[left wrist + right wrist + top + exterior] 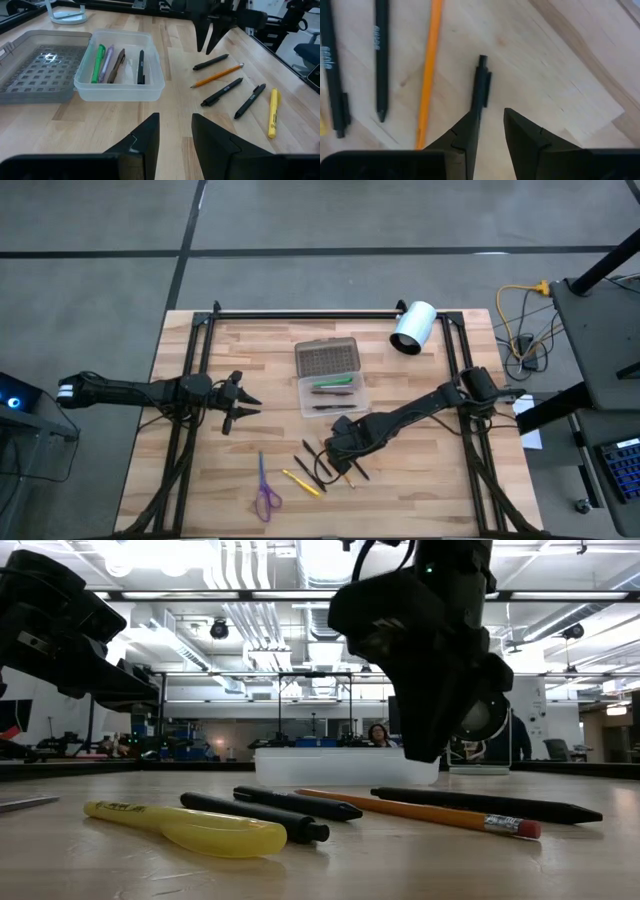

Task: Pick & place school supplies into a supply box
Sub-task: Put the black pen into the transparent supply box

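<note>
The clear supply box [333, 396] sits mid-table with its grey textured lid [327, 358] lying open on its far side. It holds a green pen [97, 64], a black pen [141, 67] and two more. Three black pens [222, 92], an orange pencil [218, 76] and a yellow pen [272, 113] lie on the table nearer the front edge, with purple scissors [265, 492] to their left. My right gripper [492, 131] hangs open, fingers pointing down, just above one black pen [481, 89]. My left gripper [175, 131] hovers open left of the box.
A white cylinder [412, 327] lies at the table's far right, beyond the box. Black frame rails [190, 380] run along both sides and the far edge. Bare wood shows between my left gripper and the box. People and benches stand in the room behind.
</note>
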Controlling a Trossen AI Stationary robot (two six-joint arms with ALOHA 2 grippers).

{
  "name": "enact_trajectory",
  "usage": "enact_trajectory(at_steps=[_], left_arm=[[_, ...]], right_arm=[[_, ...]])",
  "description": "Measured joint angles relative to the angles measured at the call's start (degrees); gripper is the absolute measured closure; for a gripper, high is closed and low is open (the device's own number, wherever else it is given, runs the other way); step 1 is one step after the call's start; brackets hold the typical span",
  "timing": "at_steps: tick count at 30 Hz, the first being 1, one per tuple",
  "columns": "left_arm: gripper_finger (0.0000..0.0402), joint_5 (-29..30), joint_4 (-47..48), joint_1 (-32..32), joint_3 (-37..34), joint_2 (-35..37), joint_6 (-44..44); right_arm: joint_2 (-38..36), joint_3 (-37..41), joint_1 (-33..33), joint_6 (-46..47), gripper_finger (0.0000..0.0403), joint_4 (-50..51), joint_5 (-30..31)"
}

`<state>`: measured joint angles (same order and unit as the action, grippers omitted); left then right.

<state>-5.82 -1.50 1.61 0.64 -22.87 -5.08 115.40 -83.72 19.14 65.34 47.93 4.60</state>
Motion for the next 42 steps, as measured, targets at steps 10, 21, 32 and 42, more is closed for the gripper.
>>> enact_trajectory(at_steps=[10,21,32,42], left_arm=[[0.0302,0.0,0.02,-0.02,0.0,0.02,0.0],[0.0302,0.0,0.02,-0.02,0.0,0.02,0.0],[0.0302,0.0,0.02,0.0,0.0,0.02,0.0],[0.0302,0.0,0.01,-0.02,0.0,0.01,0.0]], right_arm=[[-0.07,-0.04,-0.22,-2.43,0.0324,-0.6,1.09],[-0.07,0.14,-0.27,-2.74,0.0327,-0.97,2.61],[-0.07,0.49,0.0,-2.31,0.033,-0.85,3.04],[-0.05,0.6,0.42,-1.14,0.0327,-0.81,2.93]])
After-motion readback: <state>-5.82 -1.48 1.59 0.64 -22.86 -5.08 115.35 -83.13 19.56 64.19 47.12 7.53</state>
